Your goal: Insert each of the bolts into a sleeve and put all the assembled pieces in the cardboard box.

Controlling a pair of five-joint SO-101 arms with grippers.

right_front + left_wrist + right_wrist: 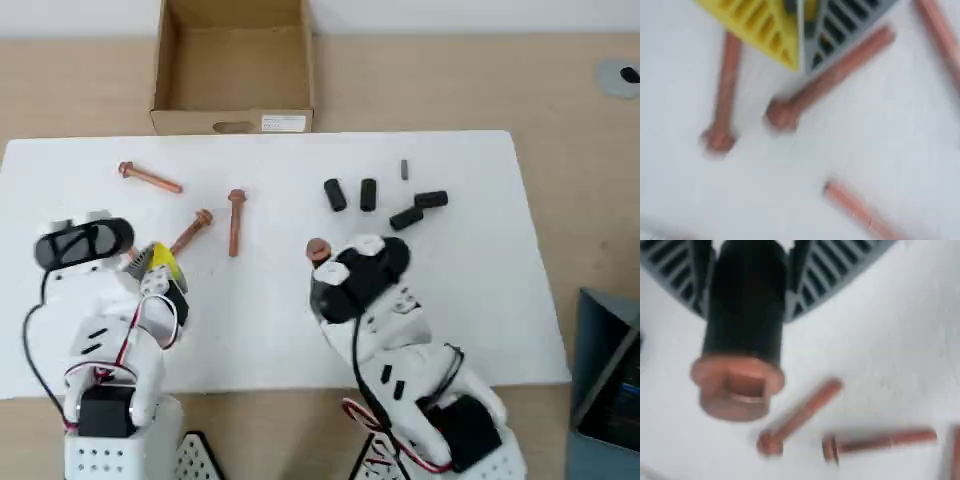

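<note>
Grips a black sleeve (pixel 742 315), bolt (pixel 735 387) inside, in the right hand (pixel 747 300). Holds the left hand (pixel 801 62) shut over a loose bolt (pixel 825 85). Unreadable label (pixel 283 123) on cardboard box (pixel 200 120).

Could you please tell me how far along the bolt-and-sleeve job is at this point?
One bolt already sits in a sleeve, held by the right tool. It is not yet boxed; the cardboard box is empty. Three bolts and the loose sleeves remain on the mat.

Left gripper (pixel 800 60) angled downward with jaws pressed together at the tip; right gripper (pixel 747 262) likewise lowered, jaws clamped around a sleeve (pixel 744 315).
</note>
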